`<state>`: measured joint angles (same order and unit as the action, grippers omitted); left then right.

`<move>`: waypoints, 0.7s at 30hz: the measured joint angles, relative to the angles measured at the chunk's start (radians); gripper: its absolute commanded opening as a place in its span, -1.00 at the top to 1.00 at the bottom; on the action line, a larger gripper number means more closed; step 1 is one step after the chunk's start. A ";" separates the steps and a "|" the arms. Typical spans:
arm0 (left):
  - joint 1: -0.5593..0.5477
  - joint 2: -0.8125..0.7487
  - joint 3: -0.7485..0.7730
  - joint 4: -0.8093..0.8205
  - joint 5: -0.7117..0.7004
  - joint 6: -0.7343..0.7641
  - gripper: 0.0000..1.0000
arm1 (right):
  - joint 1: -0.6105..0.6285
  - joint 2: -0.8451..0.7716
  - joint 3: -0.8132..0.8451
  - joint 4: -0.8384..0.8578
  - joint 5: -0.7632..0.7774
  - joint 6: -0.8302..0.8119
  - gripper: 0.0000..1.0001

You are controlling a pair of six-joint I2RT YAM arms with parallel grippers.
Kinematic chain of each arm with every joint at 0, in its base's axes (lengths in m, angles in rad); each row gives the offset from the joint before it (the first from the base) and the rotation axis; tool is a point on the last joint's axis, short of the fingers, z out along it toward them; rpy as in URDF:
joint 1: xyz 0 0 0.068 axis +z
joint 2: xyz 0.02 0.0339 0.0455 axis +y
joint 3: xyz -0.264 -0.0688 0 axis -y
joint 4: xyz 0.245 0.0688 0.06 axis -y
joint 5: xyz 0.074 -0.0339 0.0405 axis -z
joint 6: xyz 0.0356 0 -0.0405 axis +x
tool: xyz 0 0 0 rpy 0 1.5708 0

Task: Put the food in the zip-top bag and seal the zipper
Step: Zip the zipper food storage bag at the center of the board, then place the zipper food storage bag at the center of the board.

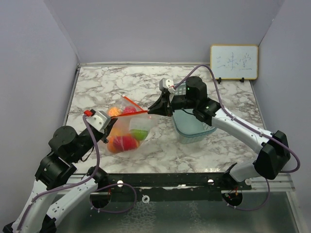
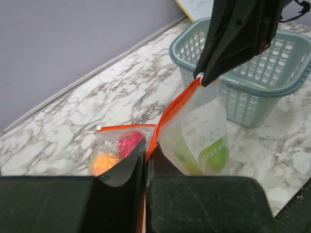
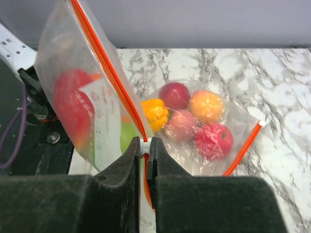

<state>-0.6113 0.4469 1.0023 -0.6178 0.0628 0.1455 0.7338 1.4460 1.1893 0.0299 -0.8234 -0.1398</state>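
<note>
The clear zip-top bag (image 1: pixel 130 131) hangs between my two grippers above the marble table, with several toy fruits and vegetables (image 1: pixel 124 142) inside. In the right wrist view the food (image 3: pixel 194 121) shows red, orange, yellow, pink and green through the plastic. The orange-red zipper (image 1: pixel 132 113) runs taut between the grippers. My left gripper (image 1: pixel 113 119) is shut on the zipper's left end (image 2: pixel 154 136). My right gripper (image 1: pixel 150 110) is shut on the white slider (image 3: pixel 145 144) at the zipper's right end. It also shows from the left wrist (image 2: pixel 206 77).
A teal lattice basket (image 1: pixel 193 129) stands just right of the bag, under my right arm, and shows in the left wrist view (image 2: pixel 252 92). A small whiteboard (image 1: pixel 233 62) leans on the back wall at the right. Grey walls close in the table.
</note>
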 measured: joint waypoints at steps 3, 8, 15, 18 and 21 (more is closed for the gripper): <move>-0.001 -0.018 0.000 0.004 -0.076 0.003 1.00 | -0.042 -0.010 -0.027 -0.008 0.006 0.000 0.98; -0.005 -0.064 -0.003 0.049 -0.180 0.003 1.00 | -0.085 -0.021 -0.065 -0.013 0.021 0.000 0.98; -0.005 -0.062 -0.080 0.177 -0.198 -0.031 1.00 | -0.103 -0.019 -0.070 -0.033 0.102 0.056 -0.94; -0.005 -0.055 -0.154 0.303 -0.198 -0.085 1.00 | -0.114 -0.010 -0.047 -0.051 0.150 0.087 -0.99; -0.004 0.005 -0.204 0.421 -0.198 -0.145 1.00 | -0.119 -0.008 -0.017 -0.061 0.199 0.130 -0.99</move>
<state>-0.6155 0.4522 0.7982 -0.1967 -0.1352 0.0006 0.6144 1.4380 1.1721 -0.0307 -0.6243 -0.0097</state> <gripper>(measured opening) 0.011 0.992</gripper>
